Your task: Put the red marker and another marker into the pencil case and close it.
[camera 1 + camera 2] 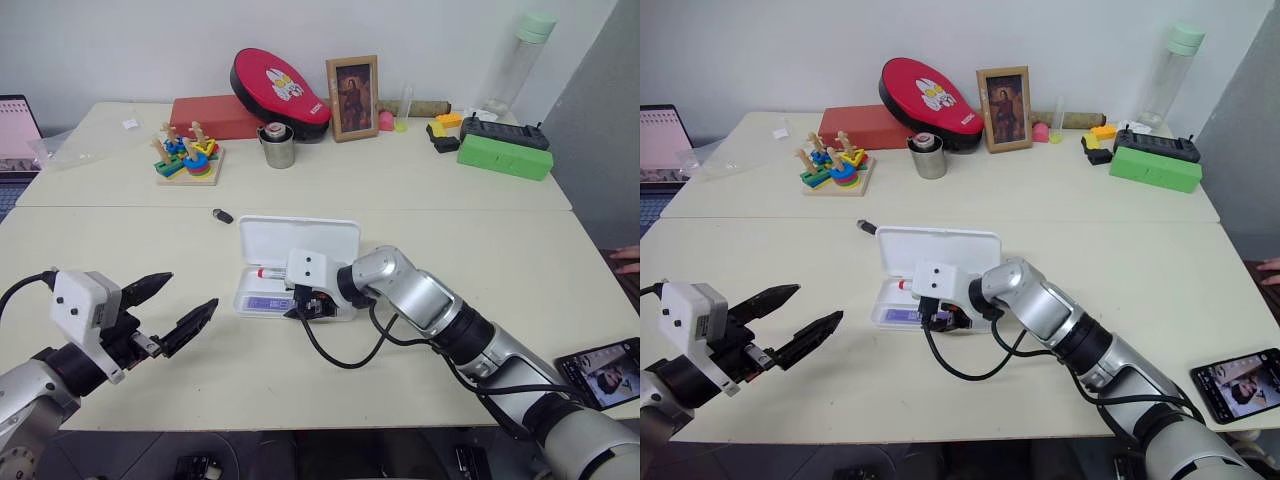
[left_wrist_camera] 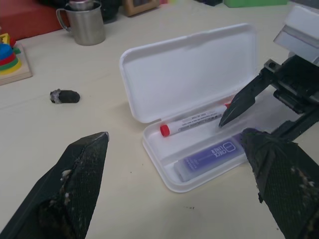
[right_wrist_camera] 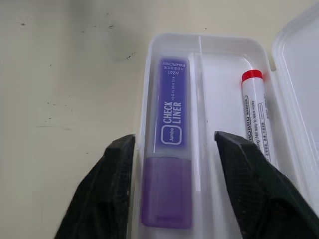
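Pencil case (image 1: 300, 240) lies lid-open at table centre; the red marker (image 3: 259, 119) sits in its far compartment and the lavender marker (image 3: 169, 149) in the near one. Right gripper (image 3: 172, 149) straddles the lavender marker, fingers apart, not pinching; its wrist block hides the case's 3 o'clock end in the head views. Left gripper (image 1: 180, 305), at 8 o'clock of the case, is spread wide and empty.

Your right gripper (image 1: 303, 306) blocks the open pencil case (image 1: 300, 243) at its 4 o'clock edge. A small dark cap (image 1: 223, 216) lies at the case's 10 o'clock. Bare table (image 1: 150, 385) lies open toward 8 o'clock.
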